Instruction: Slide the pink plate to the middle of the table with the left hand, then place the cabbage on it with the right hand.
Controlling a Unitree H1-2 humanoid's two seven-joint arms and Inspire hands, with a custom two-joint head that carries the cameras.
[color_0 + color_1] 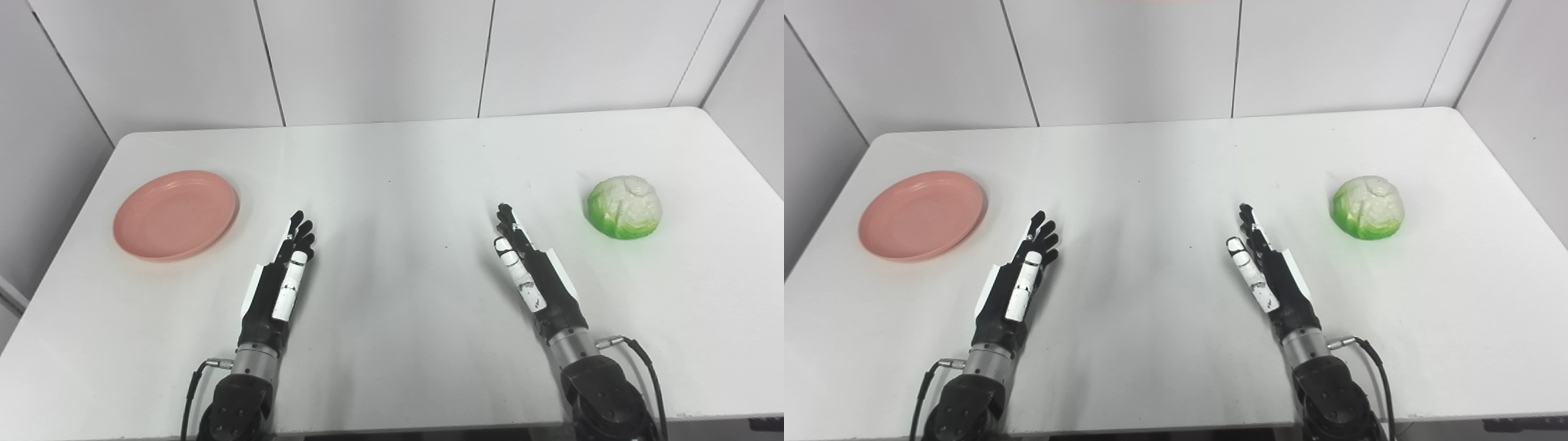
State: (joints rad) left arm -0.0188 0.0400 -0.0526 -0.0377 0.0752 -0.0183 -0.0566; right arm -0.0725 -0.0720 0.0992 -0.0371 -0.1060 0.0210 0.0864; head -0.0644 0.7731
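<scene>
Currently, your left hand (283, 269) and right hand (531, 269) extended over the white table (404, 184), fingers straight and apart (nothing held), pink plate (176, 214) at the left side, cabbage (624, 207) at the right, both well apart from your hands.

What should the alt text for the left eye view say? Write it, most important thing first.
Two black robot hands, the left hand and the right hand, are open over a white table, holding nothing. An empty pink plate sits at far left and a green-and-white cabbage at far right.
</scene>
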